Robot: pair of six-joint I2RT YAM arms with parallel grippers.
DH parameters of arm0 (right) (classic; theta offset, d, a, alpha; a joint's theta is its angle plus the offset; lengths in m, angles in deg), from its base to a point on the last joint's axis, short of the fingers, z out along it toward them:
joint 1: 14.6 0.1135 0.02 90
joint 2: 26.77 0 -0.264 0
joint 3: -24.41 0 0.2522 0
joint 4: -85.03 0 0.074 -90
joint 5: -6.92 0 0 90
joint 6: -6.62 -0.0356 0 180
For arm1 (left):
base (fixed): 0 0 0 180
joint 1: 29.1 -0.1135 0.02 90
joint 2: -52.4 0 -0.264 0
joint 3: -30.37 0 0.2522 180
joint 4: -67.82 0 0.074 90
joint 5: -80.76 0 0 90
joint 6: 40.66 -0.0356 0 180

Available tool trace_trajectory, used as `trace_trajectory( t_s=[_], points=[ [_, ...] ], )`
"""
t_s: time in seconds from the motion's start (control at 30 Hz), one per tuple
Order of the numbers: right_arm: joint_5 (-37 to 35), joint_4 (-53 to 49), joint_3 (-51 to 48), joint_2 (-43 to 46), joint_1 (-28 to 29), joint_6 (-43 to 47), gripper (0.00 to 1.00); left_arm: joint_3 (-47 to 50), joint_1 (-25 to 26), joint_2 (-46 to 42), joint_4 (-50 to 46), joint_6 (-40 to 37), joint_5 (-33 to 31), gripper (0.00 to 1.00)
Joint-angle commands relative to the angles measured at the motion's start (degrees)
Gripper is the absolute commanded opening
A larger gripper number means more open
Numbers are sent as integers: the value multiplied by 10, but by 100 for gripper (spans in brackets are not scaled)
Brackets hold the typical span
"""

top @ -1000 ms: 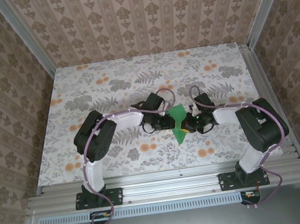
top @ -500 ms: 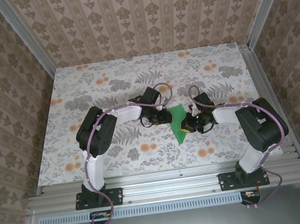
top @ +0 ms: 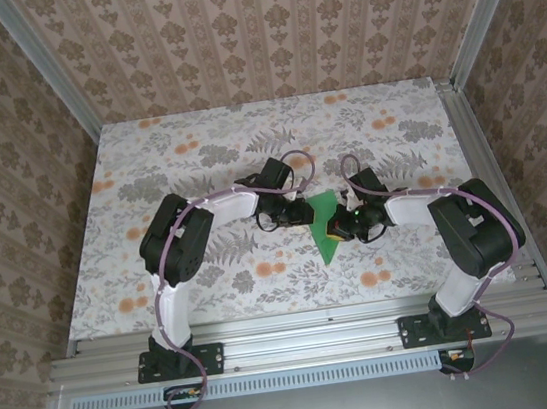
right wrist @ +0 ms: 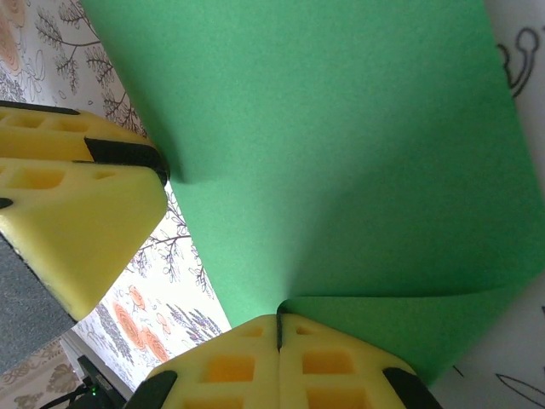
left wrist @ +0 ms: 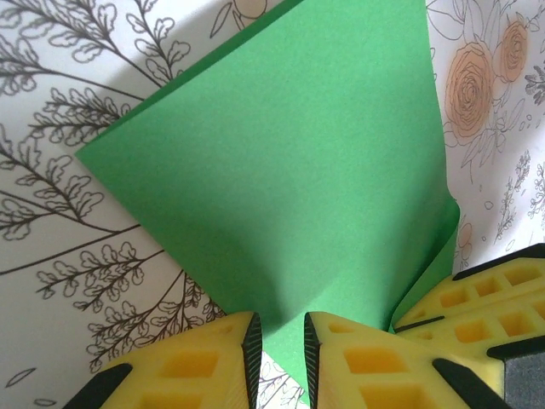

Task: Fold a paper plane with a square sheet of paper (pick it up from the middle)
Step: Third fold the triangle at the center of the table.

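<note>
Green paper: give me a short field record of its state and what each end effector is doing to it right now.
item: green paper, creased, no longer a flat square
location: middle of the floral table, between the two arms
left end effector: jaws a narrow gap apart, paper edge running into the gap
right end effector: shut, pinching the paper
fold: a doubled-over flap starts at the right pinch
lie: part of the sheet lifted, casting a shadow

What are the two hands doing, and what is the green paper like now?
green paper, partly folded over, pinched at the fold.
left hand, slightly open, tips at the paper's edge.
right hand, shut on the green paper.
</note>
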State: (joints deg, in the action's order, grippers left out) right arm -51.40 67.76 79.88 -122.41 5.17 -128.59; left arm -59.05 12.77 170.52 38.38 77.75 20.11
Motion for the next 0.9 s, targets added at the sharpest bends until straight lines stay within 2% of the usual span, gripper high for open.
trace_trajectory(
  t_s=[0.0,0.87],
  points=[
    [-14,-15,17,-4,6,-6,3,0,10,24,-35,-19,-3,24],
    [-7,15,28,-33,12,-19,3,8,16,25,-27,-12,-3,24]
  ],
)
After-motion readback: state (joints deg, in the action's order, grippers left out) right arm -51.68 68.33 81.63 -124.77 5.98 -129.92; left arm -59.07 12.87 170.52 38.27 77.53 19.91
